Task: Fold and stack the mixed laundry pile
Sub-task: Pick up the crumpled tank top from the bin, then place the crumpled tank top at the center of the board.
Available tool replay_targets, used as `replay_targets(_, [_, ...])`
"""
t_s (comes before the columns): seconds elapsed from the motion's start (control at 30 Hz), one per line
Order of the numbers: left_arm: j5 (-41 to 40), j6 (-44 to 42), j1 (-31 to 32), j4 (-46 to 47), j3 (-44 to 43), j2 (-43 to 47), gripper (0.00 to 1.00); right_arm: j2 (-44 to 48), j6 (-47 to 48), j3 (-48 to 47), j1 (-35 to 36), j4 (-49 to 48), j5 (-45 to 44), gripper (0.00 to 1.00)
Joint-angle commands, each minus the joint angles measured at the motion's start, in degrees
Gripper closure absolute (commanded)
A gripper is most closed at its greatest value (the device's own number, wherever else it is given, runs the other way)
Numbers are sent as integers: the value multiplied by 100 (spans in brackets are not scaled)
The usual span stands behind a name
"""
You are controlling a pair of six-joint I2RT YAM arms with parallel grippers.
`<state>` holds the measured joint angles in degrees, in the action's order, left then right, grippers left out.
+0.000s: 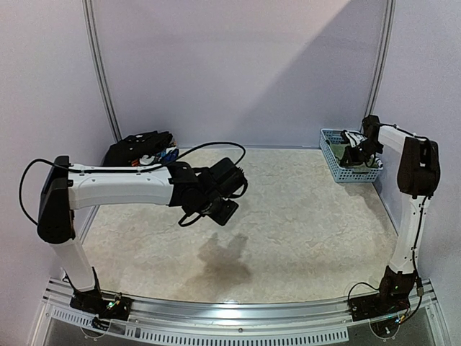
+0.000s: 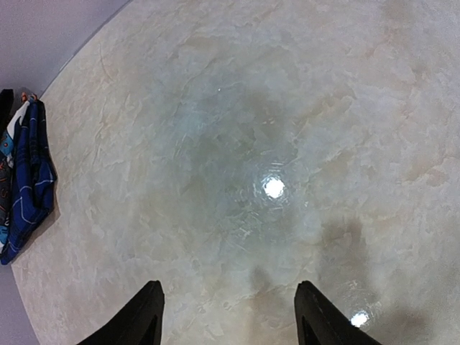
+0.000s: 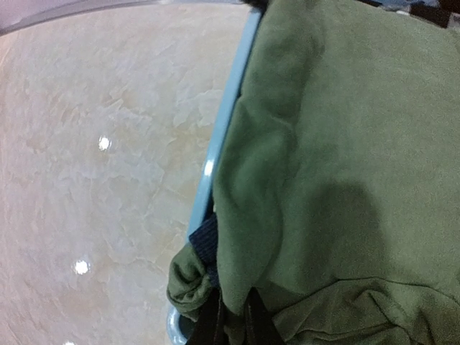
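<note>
Bench (image 1: 302, 231) fills most of the view, pale and marbled, with two arms reaching out over it. In the far left corner sits one dark laundry pile (image 1: 137, 148), a blue print piece (image 2: 29, 172) at its edge. In the far right corner there's one light-blue basket (image 1: 333, 162), and lying in it and spilling over its rim is one olive-green T-shirt (image 3: 345, 144).

Right fingers (image 3: 255, 327) are down at the basket, pinched together on a bunch of that green cloth by the rim, as far as the tight wrist view lets me judge. Left fingers (image 2: 147, 320) hang wide apart above the bench with nothing between them.

The step looks like pulling the shirt out to fold. Do it well by lifting straight up until the cloth clears the rim, so the basket doesn't drag along. Then carry it to mid-bench and let the left side catch a free edge to spread it flat.

Count: two arms, one pile, one basket, one shirt in the pinch.
</note>
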<state>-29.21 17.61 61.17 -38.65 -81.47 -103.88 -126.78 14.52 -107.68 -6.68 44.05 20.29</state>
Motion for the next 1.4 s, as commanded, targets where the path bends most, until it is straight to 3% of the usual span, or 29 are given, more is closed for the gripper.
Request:
replay_targets(0.0, [-82, 98, 136, -93, -71, -102, 37, 50, -98, -125, -69, -59, 28, 98])
replay_targets(0.2, [-264, 58, 150, -163, -67, 7, 37, 904, -27, -248, -71, -147, -48, 100])
replay_targets(0.4, [-506, 5, 150, -220, 18, 108, 37, 1857, 100, -899, 62, 320, 904, 100])
replay_targets(0.73, [-871, 456, 135, -26, 779, 849, 36, 2880, 1567, -1585, 2215, 2181, 2774, 100])
replay_targets(0.9, [-1356, 781, 113, -84, 1300, 1451, 34, 3239, 620, -1655, 2441, 1409, 3650, 100])
replay_targets(1.07, [-1682, 1010, 17, -89, 1677, 2044, 33, 3410, -167, -636, 2445, 290, 2587, 100])
replay_targets(1.1, [-1717, 1051, 6, -76, 1734, 2170, 33, 3373, -82, -295, 2437, 180, 2280, 96])
replay_targets(1.23, [-1722, 1164, -17, -132, 1915, 2440, 33, 2957, 162, 886, 2332, -124, 822, 53])
replay_targets(1.37, [-1649, 1200, -24, -356, 1984, 2537, 33, 2673, -491, 1609, 1868, -106, 697, 48])
